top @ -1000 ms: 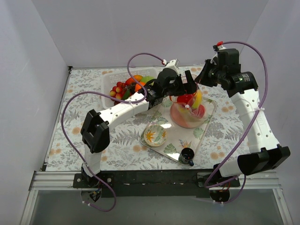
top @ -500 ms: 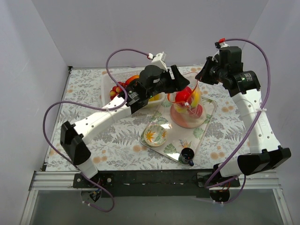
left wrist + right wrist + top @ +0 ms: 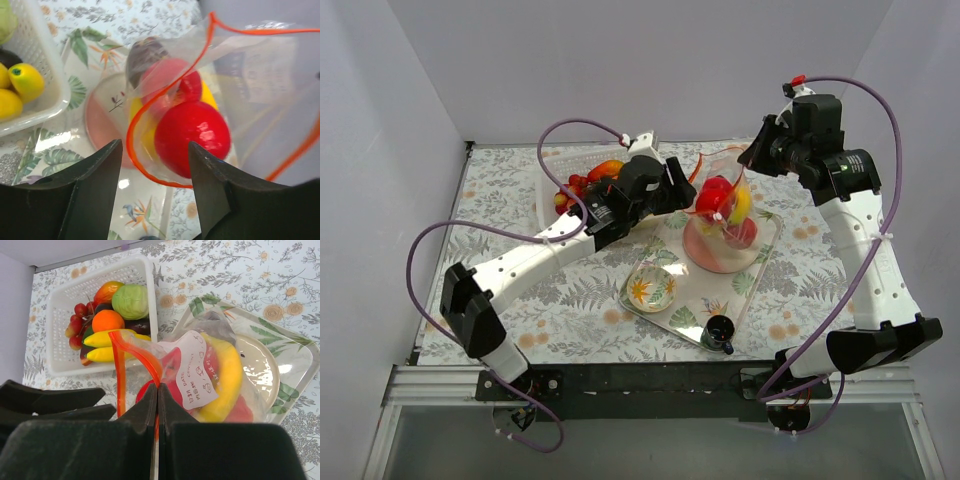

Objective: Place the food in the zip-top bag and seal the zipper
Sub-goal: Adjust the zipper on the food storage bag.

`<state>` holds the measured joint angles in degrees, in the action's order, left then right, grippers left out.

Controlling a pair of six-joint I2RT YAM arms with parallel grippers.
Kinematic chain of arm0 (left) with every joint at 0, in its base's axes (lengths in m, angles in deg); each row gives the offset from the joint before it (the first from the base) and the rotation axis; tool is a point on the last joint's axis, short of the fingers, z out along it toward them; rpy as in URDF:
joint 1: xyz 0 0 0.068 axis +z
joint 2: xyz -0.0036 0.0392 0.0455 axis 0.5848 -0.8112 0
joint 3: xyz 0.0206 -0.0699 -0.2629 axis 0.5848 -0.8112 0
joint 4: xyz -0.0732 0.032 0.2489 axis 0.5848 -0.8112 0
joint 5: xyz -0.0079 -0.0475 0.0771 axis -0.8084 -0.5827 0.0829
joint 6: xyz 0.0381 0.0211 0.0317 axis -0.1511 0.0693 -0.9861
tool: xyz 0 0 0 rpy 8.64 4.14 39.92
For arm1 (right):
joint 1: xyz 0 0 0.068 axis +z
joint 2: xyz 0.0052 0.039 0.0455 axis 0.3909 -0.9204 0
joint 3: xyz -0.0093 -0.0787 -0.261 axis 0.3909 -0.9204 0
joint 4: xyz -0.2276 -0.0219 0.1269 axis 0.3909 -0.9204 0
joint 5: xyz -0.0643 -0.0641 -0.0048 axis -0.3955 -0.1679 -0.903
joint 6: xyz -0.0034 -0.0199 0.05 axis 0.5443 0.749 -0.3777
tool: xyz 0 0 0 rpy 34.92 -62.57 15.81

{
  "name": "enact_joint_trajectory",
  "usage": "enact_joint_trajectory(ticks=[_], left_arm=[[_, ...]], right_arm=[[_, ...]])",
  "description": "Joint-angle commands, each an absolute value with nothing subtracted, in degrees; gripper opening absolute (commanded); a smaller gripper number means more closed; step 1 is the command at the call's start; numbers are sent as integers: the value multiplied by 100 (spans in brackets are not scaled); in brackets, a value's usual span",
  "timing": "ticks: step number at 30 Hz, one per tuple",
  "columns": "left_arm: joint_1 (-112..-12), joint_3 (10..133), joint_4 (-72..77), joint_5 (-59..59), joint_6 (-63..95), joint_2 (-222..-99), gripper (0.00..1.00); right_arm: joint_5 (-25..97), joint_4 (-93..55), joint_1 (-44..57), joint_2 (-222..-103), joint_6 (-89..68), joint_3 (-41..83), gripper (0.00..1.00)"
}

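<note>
The clear zip-top bag (image 3: 724,212) hangs above a pink plate on the tray, its mouth open toward the left. It holds a red apple (image 3: 192,137), a yellow banana (image 3: 227,377) and other red pieces. My right gripper (image 3: 752,160) is shut on the red-orange zipper (image 3: 120,370) and holds the bag's mouth up; in the right wrist view (image 3: 158,390) the strip is pinched between its closed fingers. My left gripper (image 3: 686,188) is open and empty just left of the mouth; in the left wrist view (image 3: 155,175) the zipper (image 3: 131,150) loops between its fingers (image 3: 95,190) without touching them.
A white slotted basket (image 3: 552,165) at the back left holds more fruit: orange, green and yellow pieces and red grapes (image 3: 80,320). A clear leaf-patterned tray (image 3: 760,270) carries the pink plate (image 3: 715,260), a floral bowl (image 3: 650,288) and a small dark cup (image 3: 718,333).
My left gripper has drawn back leftward from over the bag's mouth and is now beside it, empty. My right gripper has kept hold of the zipper and risen slightly.
</note>
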<state>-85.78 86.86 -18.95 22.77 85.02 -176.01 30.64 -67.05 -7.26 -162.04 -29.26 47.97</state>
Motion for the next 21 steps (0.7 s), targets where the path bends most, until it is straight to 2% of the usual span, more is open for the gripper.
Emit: enact_joint_trajectory(ticks=[1,8,11,16,21], left_arm=[[-8588,8633,-2047,2633,8590,-17817,53],[-8527,8993,-2099,2651,8634,-18230,45],[-8527,9028,-2082,2712,8695,-18301,36],[-8518,9527,-2151,2537,8547,-18467,0],[-8737,11048,-2626,2036,8380,-19082,0]], right_arm=[[3137,-6510,-728,-16062,-2943,5024,1],[3102,-6545,-728,-15974,-2926,4989,1],[3111,-6545,-719,-15947,-2934,4989,1],[2962,-6519,-728,-15895,-2820,4770,1],[3013,-6229,-710,-15833,-2820,4103,1]])
